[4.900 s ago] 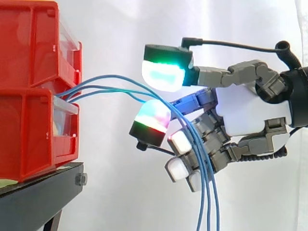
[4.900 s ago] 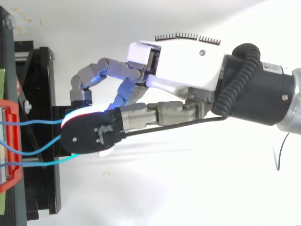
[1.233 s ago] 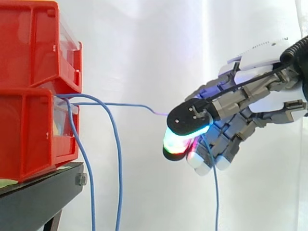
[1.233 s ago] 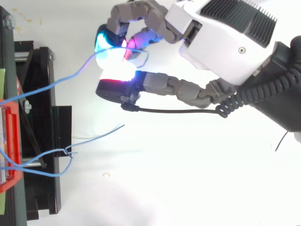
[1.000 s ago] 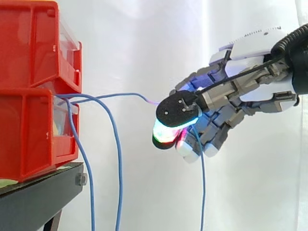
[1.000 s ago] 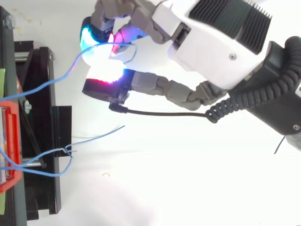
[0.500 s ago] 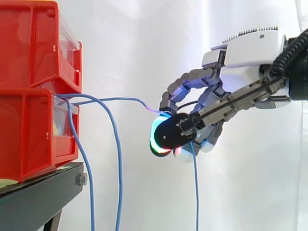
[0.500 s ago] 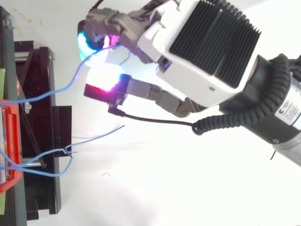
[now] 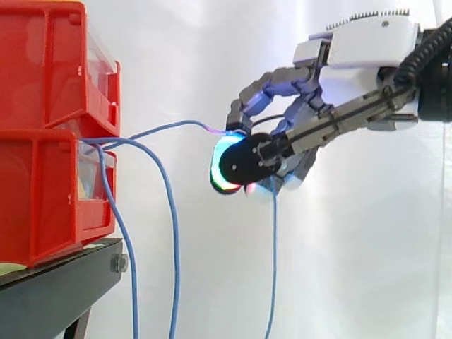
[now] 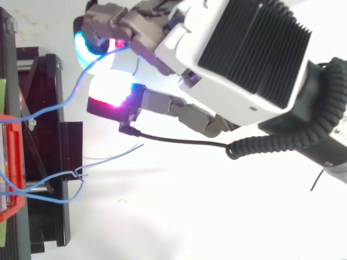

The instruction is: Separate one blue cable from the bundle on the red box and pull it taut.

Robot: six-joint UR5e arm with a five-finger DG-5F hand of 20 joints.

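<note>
Stacked red bins (image 9: 49, 191) stand at the left on a black stand (image 9: 63, 282). Blue cables come out between the bins. One blue cable (image 9: 166, 126) bows upward from the bins to my hand (image 9: 360, 49), then hangs straight down below it. My hand is to the right of the bins, fingers curled, with this cable pinched between the glowing fingertips (image 9: 220, 169). From above, the same cable (image 10: 79, 81) curves loosely from the red bin (image 10: 11, 162) up to the hand (image 10: 233, 59). It is slack, not straight.
Two other blue cables (image 9: 174, 240) droop from the bins down past the stand's edge. From above they tangle in a small knot (image 10: 77, 174) over the black stand (image 10: 49, 81). A white curtain hangs behind.
The hand has risen and shifted toward the bins, still holding the cable. The cable still bows upward and is about as slack as a second ago.
</note>
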